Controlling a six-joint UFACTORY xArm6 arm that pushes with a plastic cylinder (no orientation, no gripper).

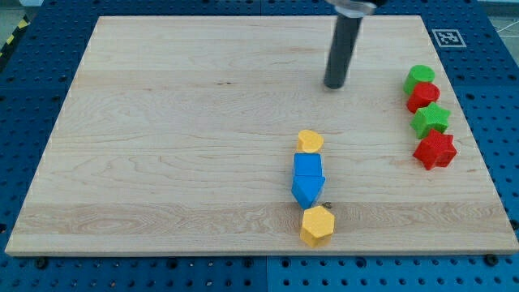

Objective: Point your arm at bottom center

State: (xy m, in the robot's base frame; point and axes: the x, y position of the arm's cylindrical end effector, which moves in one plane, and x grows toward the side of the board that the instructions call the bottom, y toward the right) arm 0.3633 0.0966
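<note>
My tip (334,85) rests on the wooden board (162,146) in the upper right part, above and a little right of a column of blocks. That column, from top to bottom, holds a yellow heart-shaped block (309,141), a blue block (308,169), a second blue block (306,191) and a yellow hexagonal block (317,225). The tip is well apart from the yellow heart. At the view's right stand a green block (419,77), a red block (423,96), a green star-shaped block (431,120) and a red star-shaped block (435,150).
The board lies on a blue perforated table (24,97). A black and white marker tag (447,36) sits just beyond the board's top right corner.
</note>
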